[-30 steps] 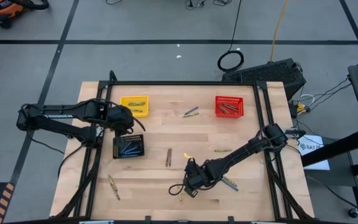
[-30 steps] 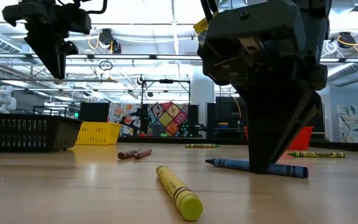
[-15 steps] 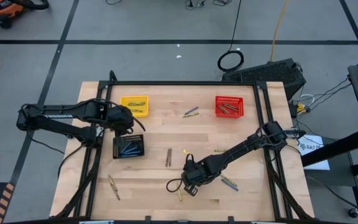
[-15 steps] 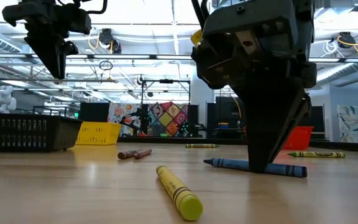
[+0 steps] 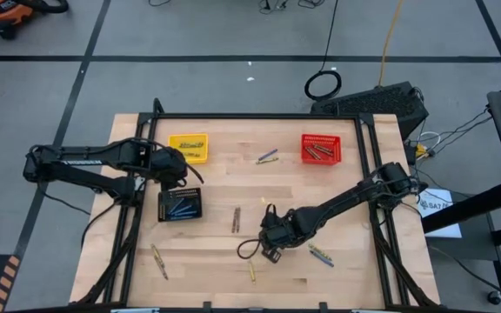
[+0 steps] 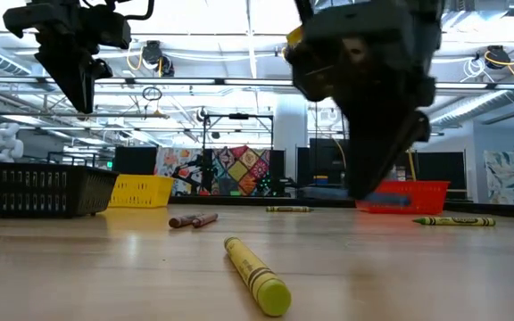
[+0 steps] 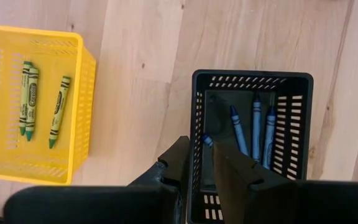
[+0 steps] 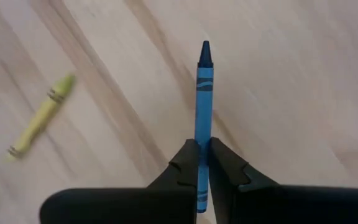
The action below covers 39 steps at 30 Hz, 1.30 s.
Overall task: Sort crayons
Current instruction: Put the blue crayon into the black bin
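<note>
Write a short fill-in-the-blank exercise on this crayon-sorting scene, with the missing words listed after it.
1. The right gripper is shut on a ____ crayon.
2. The black basket holds only ____ crayons.
3. The left gripper hangs above the ____ basket.
4. The yellow basket holds ____ crayons in the left wrist view.

Missing words: blue; blue; black; three

The middle of the desk (image 5: 233,187) lies open between the far baskets, broken only by a brown crayon pair (image 5: 236,219) and a small crayon cluster (image 5: 267,156) farther back. The black basket (image 5: 180,205) stands on the left, with the left gripper (image 5: 174,171) above its far edge, barring that side. The yellow basket (image 5: 189,146) and red basket (image 5: 321,149) sit far left and far right. The right gripper (image 5: 272,236), jaws clamped on a blue crayon (image 8: 202,112), hangs clear above the near middle. Loose crayons lie near it: a yellow crayon (image 5: 251,272) and a blue-yellow pair (image 5: 322,256).
</note>
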Each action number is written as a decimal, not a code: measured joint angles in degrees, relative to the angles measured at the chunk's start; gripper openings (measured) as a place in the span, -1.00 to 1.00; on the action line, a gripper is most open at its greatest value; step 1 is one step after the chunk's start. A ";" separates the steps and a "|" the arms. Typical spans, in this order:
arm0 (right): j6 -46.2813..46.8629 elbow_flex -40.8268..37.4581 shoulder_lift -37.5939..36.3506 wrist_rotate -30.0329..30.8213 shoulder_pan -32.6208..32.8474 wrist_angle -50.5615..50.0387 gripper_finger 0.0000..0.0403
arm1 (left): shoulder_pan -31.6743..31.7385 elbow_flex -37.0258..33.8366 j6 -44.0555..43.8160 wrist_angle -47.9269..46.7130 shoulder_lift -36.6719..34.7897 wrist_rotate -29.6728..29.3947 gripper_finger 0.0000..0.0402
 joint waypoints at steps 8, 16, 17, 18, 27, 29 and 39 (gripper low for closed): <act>-2.44 0.02 -3.87 5.86 -3.44 -9.48 -1.00 | 0.00 0.00 -0.06 0.02 0.00 0.00 -0.66; -6.99 0.11 -7.89 10.24 -8.54 -16.39 -1.00 | 0.00 0.00 -0.11 -0.05 0.00 0.00 -0.66; -7.36 0.11 -8.45 10.41 -9.31 -17.24 -1.00 | 0.00 0.00 -0.11 -0.09 0.00 0.00 -0.66; -8.10 0.11 -8.87 10.34 -10.05 -17.99 -1.00 | -0.02 0.00 -0.09 -0.13 0.00 0.00 -0.66; -14.18 0.13 -11.31 11.64 -17.38 -25.96 -1.00 | -1.44 0.00 -0.07 -0.43 0.00 0.03 -0.66; -15.68 0.13 -11.88 11.64 -18.79 -25.88 -1.00 | -2.35 0.00 -0.09 -0.73 0.00 0.03 -0.66; -19.97 0.15 -12.78 11.60 -22.73 -21.99 -1.00 | -6.33 0.02 -3.10 -3.19 0.00 -0.26 -0.66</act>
